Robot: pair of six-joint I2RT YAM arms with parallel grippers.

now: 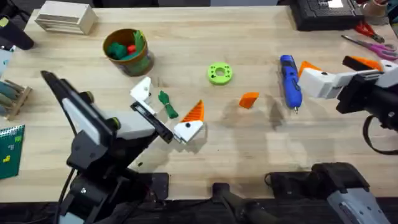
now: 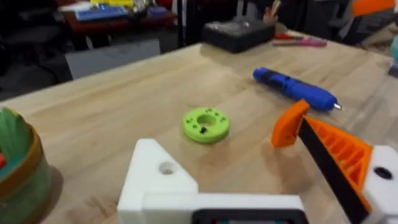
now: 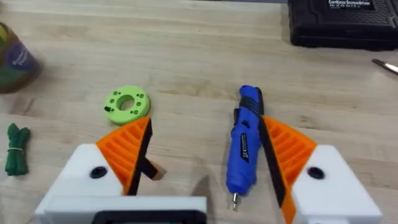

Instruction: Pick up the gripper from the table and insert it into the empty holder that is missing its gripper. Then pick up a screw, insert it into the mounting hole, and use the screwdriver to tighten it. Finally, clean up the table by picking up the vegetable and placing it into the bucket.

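While the loose orange wedge (image 1: pixel 249 99) lies untouched on the table (image 1: pixel 249 37), the first step is not yet done.

Judging by the layout, the left gripper (image 1: pixel 166 115) carries the holder (image 1: pixel 142 91), its bare white finger base, opposite a finger tipped with an orange wedge; it hangs wide open over the vegetable (image 1: pixel 167 104), holding nothing. The right gripper (image 1: pixel 333 68) is also open and empty, hovering just beside the screwdriver (image 1: pixel 290 81). To do the pick well, the right arm should probably approach the wedge from above, close across its narrow sides, and keep the ribbed face outward for seating. The wedge's long axis runs roughly left-right in the overhead view; which end is thinner I cannot tell. The screwdriver lies lengthwise, bit toward the arms' bases.
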